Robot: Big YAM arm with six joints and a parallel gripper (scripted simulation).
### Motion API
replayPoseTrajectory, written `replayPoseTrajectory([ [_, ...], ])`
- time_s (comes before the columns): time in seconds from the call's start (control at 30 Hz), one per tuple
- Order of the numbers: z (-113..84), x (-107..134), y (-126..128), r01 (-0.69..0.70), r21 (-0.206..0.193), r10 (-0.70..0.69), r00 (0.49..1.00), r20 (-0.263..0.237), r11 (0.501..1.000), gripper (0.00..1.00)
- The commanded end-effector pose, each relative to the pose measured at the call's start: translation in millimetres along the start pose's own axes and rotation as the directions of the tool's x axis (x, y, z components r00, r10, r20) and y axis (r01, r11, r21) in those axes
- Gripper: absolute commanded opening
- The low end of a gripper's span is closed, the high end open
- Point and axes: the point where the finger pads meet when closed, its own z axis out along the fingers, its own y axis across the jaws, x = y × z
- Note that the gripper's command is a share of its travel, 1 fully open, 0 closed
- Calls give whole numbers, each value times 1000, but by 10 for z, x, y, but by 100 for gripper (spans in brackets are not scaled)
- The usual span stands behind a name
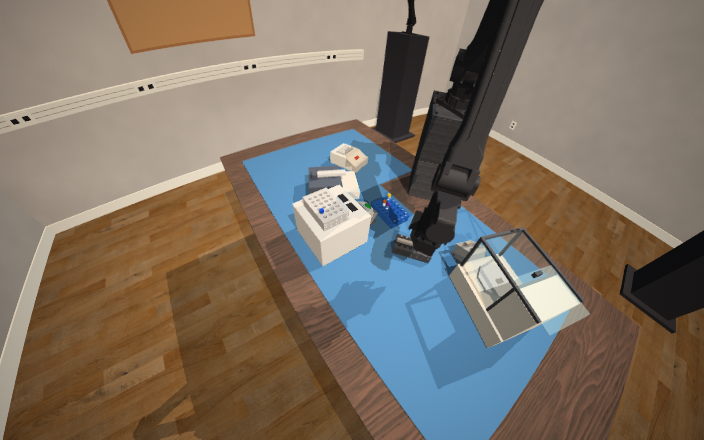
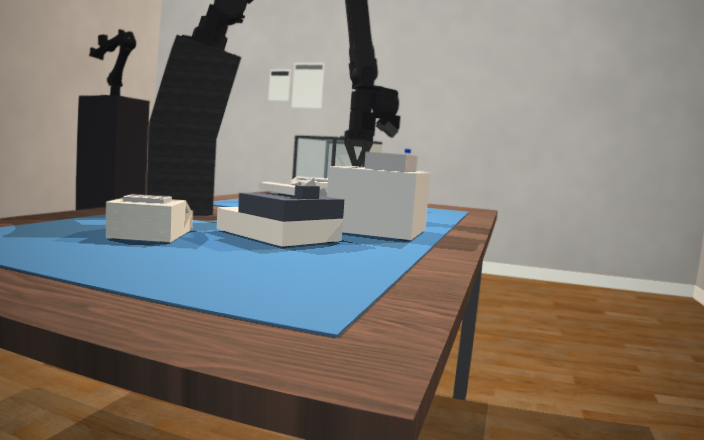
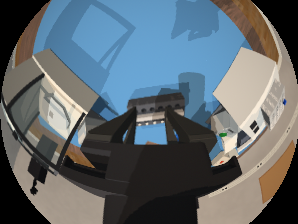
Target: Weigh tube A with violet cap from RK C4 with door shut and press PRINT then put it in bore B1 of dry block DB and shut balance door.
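My gripper [image 2: 357, 159] [image 3: 150, 110] is partly open, with nothing between its fingers; in the wrist view the magnet block [image 1: 403, 242] [image 3: 156, 103] shows beyond the fingertips. A violet-looking cap [image 1: 387, 204] stands among red and yellow ones in the blue rack [image 1: 398, 217]; its hole cannot be read. The balance [image 1: 471, 306] [image 3: 70, 75] has its pan [image 1: 499, 280] visible and no tube to be seen on it. Its glass door [image 1: 572, 315] is slid back and overhangs the far edge. The dry block [image 1: 348, 156] [image 2: 140, 220] stands at the far end. The green lamp's state cannot be told.
The tall white mixer [image 1: 340, 240] [image 2: 378, 202] [image 3: 243, 86] holds a blue-capped tube [image 1: 321, 211] [image 2: 407, 150]. The slate-topped spectrophotometer [image 1: 319, 181] [image 2: 290, 209] stands between mixer and dry block. The balance's black-framed glass box rises beside the gripper.
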Motion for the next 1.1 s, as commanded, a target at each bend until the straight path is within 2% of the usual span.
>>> replayPoseTrajectory([
  [0.0, 124, 123, -220, 159, -7, -159, 987, 2, 987, 36],
  [0.13, 197, 260, -418, 211, -9, -211, 978, 0, 977, 36],
  [0.33, 319, 568, -790, 363, -13, -363, 932, -2, 932, 36],
  [0.4, 319, 568, -790, 363, -13, -363, 932, -2, 932, 36],
  [0.43, 303, 583, -849, 394, -10, -394, 919, 8, 919, 36],
  [0.6, 395, 946, -1115, 505, -21, -506, 863, -2, 863, 36],
  [0.63, 394, 951, -1117, 505, -21, -505, 863, -2, 863, 36],
  [0.87, 427, 1359, -1368, 635, -28, -635, 773, 3, 772, 36],
  [0.97, 427, 1358, -1368, 635, -28, -635, 773, 3, 772, 36],
  [1.0, 353, 1063, -1337, 657, 13, -657, 753, 39, 754, 36],
  [1.07, 348, 1049, -1327, 657, 13, -657, 753, 39, 754, 36],
])
